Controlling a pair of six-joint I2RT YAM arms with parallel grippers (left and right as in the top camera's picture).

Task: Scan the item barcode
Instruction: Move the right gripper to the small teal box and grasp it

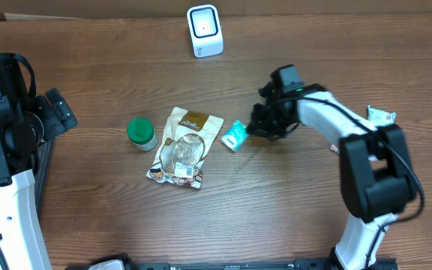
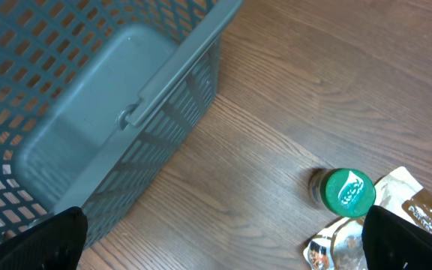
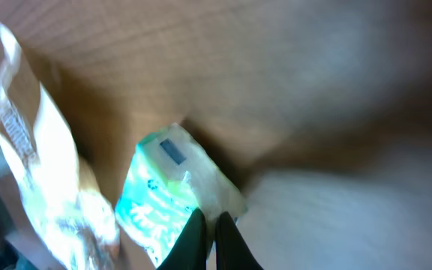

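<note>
The item, a small teal and white packet [image 1: 235,136] [image 3: 160,199], lies on the wooden table just right of a brown pouch. My right gripper [image 1: 253,129] [image 3: 207,219] is at its right end, and its two dark fingers are shut on the packet's white crimped edge. A white barcode scanner [image 1: 205,31] stands at the far edge of the table, well apart from the packet. At the far left my left gripper [image 2: 227,244] hangs open over bare wood, its fingertips [image 2: 47,240] wide apart with nothing between them.
A brown snack pouch [image 1: 186,146] [image 2: 396,225] and a green-lidded jar [image 1: 141,133] [image 2: 347,193] lie left of the packet. A grey plastic basket [image 2: 88,97] stands at the table's left side. Another small packet [image 1: 381,115] lies at the right.
</note>
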